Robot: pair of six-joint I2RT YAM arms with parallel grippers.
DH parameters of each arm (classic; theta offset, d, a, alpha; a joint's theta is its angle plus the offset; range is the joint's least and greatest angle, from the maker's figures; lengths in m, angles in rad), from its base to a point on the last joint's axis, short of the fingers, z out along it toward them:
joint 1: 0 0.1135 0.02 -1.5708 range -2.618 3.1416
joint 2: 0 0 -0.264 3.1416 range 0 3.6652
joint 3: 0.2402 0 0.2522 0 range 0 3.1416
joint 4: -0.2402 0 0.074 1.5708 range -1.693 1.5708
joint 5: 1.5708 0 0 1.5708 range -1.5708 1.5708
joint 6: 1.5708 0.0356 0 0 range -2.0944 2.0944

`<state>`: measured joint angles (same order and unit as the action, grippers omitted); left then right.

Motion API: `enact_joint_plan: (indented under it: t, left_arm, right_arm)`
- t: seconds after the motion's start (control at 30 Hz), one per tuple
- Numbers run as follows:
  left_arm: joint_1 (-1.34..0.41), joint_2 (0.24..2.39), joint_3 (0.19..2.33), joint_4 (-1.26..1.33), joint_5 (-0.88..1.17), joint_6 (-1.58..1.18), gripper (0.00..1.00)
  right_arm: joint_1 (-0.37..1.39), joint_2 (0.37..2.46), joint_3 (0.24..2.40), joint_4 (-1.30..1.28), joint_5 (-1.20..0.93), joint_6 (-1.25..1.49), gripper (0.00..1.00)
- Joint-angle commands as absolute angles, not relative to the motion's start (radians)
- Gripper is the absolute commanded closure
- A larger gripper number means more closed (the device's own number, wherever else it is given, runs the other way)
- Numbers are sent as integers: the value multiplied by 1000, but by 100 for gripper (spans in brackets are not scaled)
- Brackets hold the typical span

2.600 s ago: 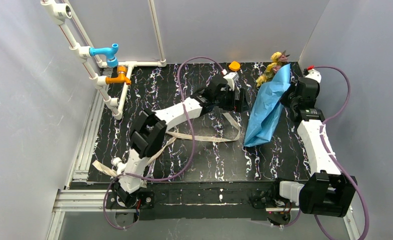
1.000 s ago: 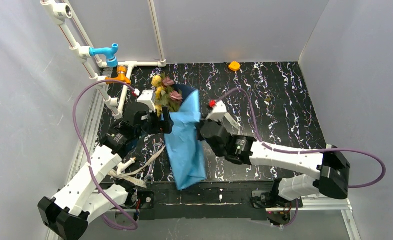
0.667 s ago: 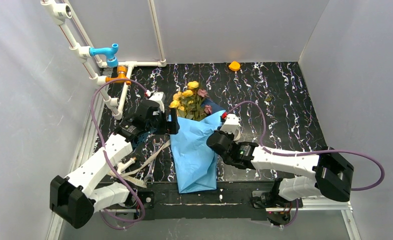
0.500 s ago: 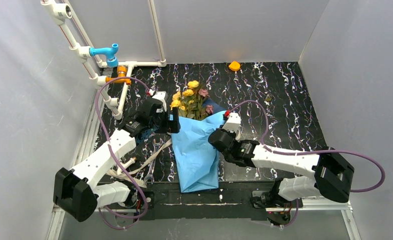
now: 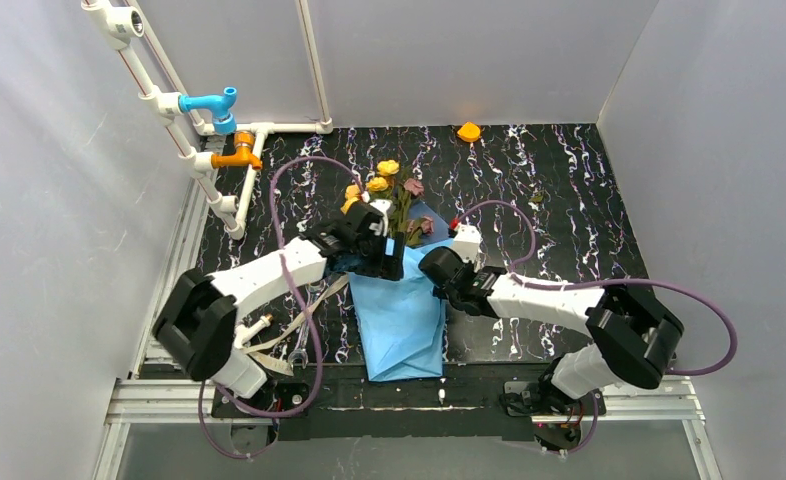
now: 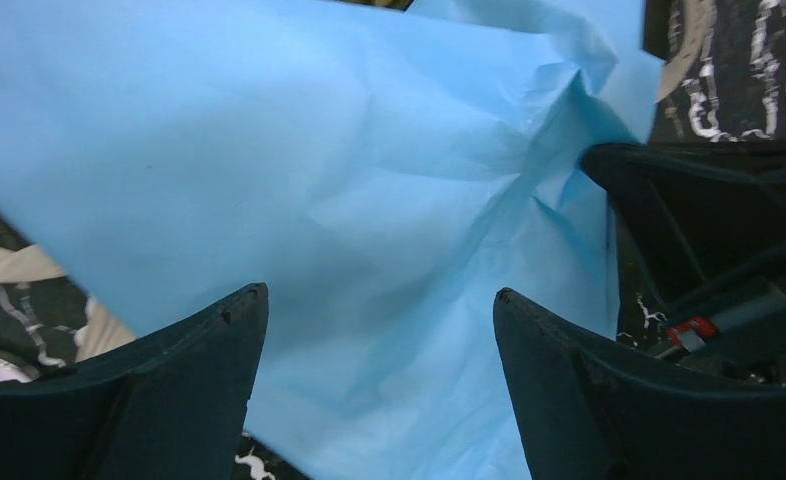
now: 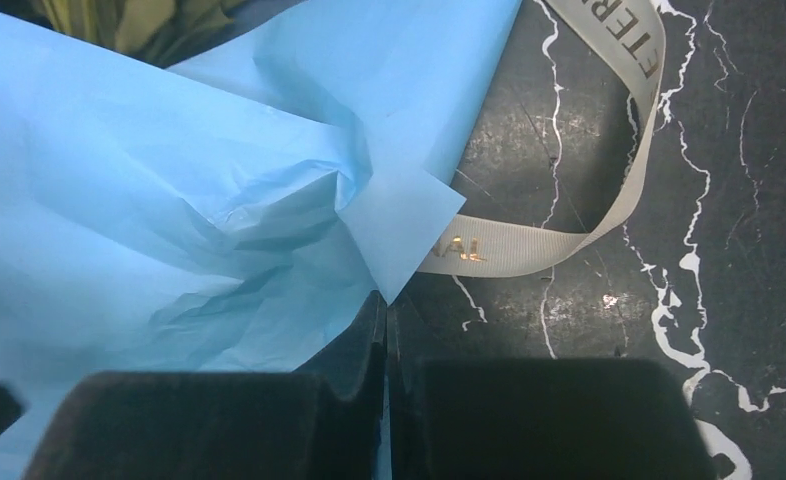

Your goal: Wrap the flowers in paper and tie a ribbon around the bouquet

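From above: mid-wrap, apparently, with one paper (image 5: 401, 320) sheet coned around flowers (image 5: 384, 185), some five heads past its far edge. Left wrist: left gripper (image 6: 379, 300) spread over paper. Right wrist: right gripper (image 7: 386, 320) pressed together, seemingly pinching paper's right fold; one ribbon (image 7: 569, 235) looping just right of paper. Next, likely: folding left flap across gently, then tying.

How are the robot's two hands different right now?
The left gripper has its jaws wide apart, while the right gripper is pinched shut. The left gripper faces the blue paper with nothing gripped, while the right gripper nips the paper's edge. Both are dark and sit right at the paper.
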<state>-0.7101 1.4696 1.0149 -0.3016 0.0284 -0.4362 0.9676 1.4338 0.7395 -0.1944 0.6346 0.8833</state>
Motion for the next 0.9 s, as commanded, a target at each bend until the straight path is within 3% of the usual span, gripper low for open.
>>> enact_joint_plan:
  t: [0.0, 0.2, 0.3, 0.5, 0.87]
  left_arm:
    - [-718, 1576, 1074, -262, 39, -457, 19]
    - [-732, 1696, 1143, -252, 84, -441, 25]
    - [-756, 1695, 1190, -319, 37, -446, 26]
    - [-828, 1674, 1249, -417, -40, -478, 26]
    - [-866, 1643, 1269, -457, -14, -535, 27]
  right_arm:
    - [935, 1439, 742, -224, 577, 845, 90]
    - [795, 1358, 788, -283, 460, 697, 38]
    - [736, 1321, 804, -317, 402, 633, 23]
    - [628, 1284, 831, -360, 365, 560, 14]
    - [482, 1383, 841, -290, 276, 515, 18]
